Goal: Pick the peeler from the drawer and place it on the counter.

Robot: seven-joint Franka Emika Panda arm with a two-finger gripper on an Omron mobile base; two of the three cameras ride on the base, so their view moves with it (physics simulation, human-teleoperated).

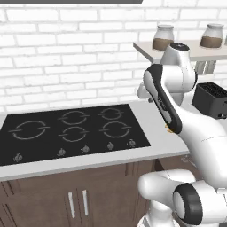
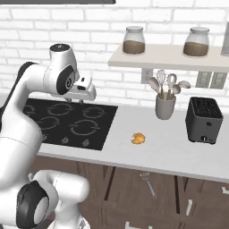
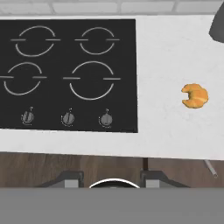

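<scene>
The peeler (image 2: 148,183), a thin silver utensil, lies in the open dark brown drawer (image 2: 127,190) below the counter (image 2: 174,154). One end of the peeler (image 3: 210,168) pokes in at the lower right of the hand view. My gripper (image 2: 86,99) hangs above the cooktop's right part, well up and to the left of the drawer. In the hand view the gripper (image 3: 112,180) is open, its fingertips (image 3: 70,179) wide apart with nothing between them. It looks straight down at the counter's front edge (image 3: 175,140).
A black cooktop (image 2: 71,121) fills the counter's left part. An orange croissant (image 2: 138,138) lies right of it. Further right stand a grey utensil holder (image 2: 165,106) and a black toaster (image 2: 204,120). Two glass jars (image 2: 134,40) sit on the wall shelf above.
</scene>
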